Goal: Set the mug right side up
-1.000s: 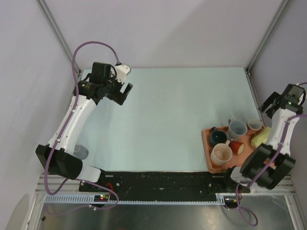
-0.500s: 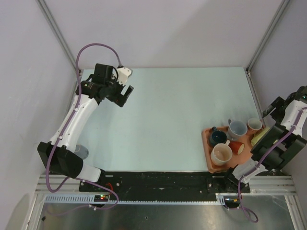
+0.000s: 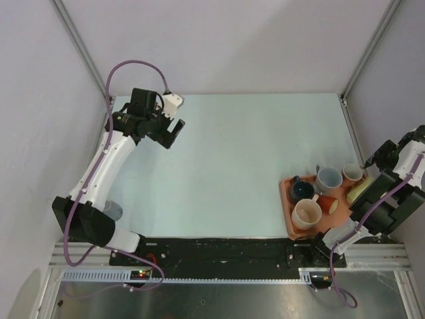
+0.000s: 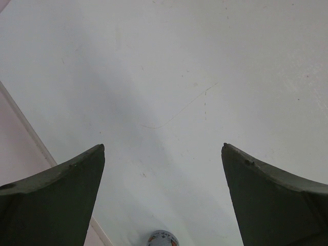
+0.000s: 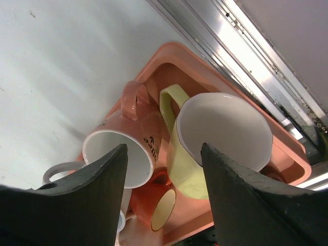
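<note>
Several mugs stand or lie on an orange tray (image 3: 284, 193) at the near right. A yellow mug (image 3: 360, 190) (image 5: 205, 169) lies on its side at the tray's right end, its white inside facing my right wrist camera. Beside it are a pink mug (image 5: 148, 130) and a small orange mug (image 5: 154, 202), also on its side. My right gripper (image 3: 377, 159) (image 5: 164, 146) hangs above the yellow and pink mugs, jaws apart, nothing between them. My left gripper (image 3: 174, 129) (image 4: 163, 147) is open over the bare far left of the table.
A grey mug (image 3: 328, 179), a dark teal mug (image 3: 302, 191) and a cream mug (image 3: 307, 214) stand upright on the tray. Another grey printed mug (image 3: 114, 211) (image 4: 163, 239) sits by the left arm's base. Metal frame posts and walls bound the table.
My right arm has lowered its gripper over the tray, and its jaws have narrowed. The left arm shifted slightly and then held still.
</note>
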{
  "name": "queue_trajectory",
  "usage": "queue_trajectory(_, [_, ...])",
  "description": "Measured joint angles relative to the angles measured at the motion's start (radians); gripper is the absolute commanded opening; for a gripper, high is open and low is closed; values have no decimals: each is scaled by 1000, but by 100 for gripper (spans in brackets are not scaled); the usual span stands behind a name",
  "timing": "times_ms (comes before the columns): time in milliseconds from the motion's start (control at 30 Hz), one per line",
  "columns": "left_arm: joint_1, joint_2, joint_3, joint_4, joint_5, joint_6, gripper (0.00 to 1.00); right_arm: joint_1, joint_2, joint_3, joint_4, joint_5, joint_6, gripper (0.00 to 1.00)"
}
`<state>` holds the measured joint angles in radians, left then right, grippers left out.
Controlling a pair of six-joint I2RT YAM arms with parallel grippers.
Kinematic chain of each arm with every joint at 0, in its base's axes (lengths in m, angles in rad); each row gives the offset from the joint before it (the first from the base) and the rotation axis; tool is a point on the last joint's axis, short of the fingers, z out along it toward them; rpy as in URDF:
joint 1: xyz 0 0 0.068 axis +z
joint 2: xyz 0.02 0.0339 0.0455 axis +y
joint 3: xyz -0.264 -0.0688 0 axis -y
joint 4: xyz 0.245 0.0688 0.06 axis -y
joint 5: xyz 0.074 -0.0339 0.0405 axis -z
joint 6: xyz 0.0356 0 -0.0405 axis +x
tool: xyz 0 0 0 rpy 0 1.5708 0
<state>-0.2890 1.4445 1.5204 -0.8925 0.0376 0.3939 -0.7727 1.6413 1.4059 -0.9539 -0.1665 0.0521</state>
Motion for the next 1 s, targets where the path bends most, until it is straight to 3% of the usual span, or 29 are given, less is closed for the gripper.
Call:
queue_trajectory(167, [0, 1, 0, 0, 4, 0, 98, -7, -15, -13, -24, 5, -1, 54])
queue_trajectory(333, [2, 2, 0, 0, 19, 0, 98, -15, -52, -50, -48, 26, 6, 66])
queue_trajectory(667, [2, 2, 0, -1, 32, 3, 98, -35, -151, -187, -25, 63, 36, 77])
queue_trajectory(900, [2, 2, 0, -3, 48, 8, 98, -69, -177, -257, -15, 42, 49, 76])
queue_trajectory(1000, [2, 1, 0, -6, 49, 8, 98, -70, -177, -261, -6, 21, 49, 71])
